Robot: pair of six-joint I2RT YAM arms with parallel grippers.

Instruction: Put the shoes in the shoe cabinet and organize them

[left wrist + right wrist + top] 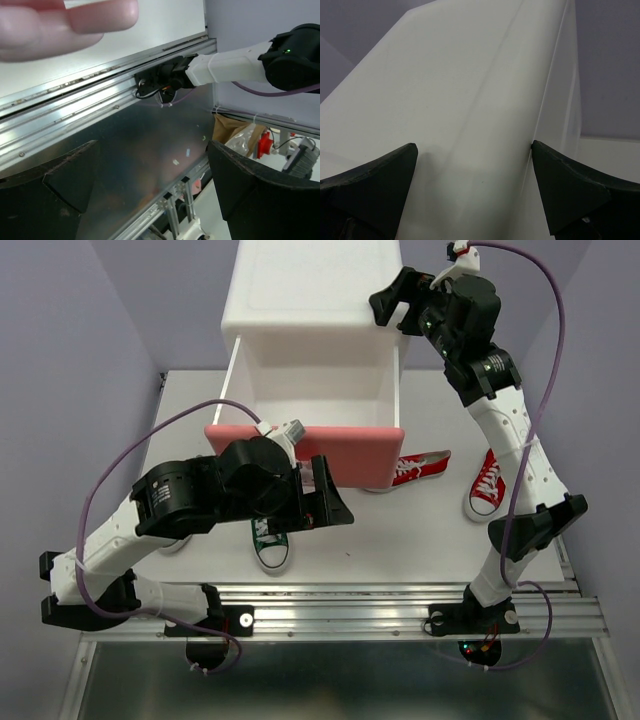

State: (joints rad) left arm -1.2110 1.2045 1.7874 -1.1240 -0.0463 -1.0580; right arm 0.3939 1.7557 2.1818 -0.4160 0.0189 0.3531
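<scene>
1. The left arm (190, 500) rises closest to the overhead lens and lies across the front of the counter (430, 540). Its bulk hides much of what sits beneath it. The left tool (330, 492) hangs just before the pink drawer front. In its wrist view the left tool (155, 185) is spread wide with nothing between the fingers (260, 195). The metal rail (100, 100) and the other arm's base show beyond them.
2. The shoe cabinet (315, 295) stands at the back middle of the counter, its top cut off by the frame. One drawer (310, 385) stands out toward the arms. Its pink front (345, 452) is partly covered by the left wrist, and what I can see of the inside is white.
3. The right arm (510, 440) reaches up to the cabinet's upper right corner. The right tool (398, 302) is spread wide there. In its wrist view the right tool (475, 185) has the white wall of the cabinet (470, 90) filling the space ahead. I cannot tell whether it touches.
4. One red shoe (487, 485) sits at the right, partly behind the right forearm. The other red shoe (420, 468) lies just beside the drawer front, its toe end tucked under it.
5. One green shoe (270, 545) shows under the left arm, toe toward the near edge, its rear half covered.
6. A pale curved sliver (175, 542) peeks out under the left elbow, too little to name.
7. A blurred pink shape (65, 25) fills the top left of the left wrist view, too soft to make out.
</scene>
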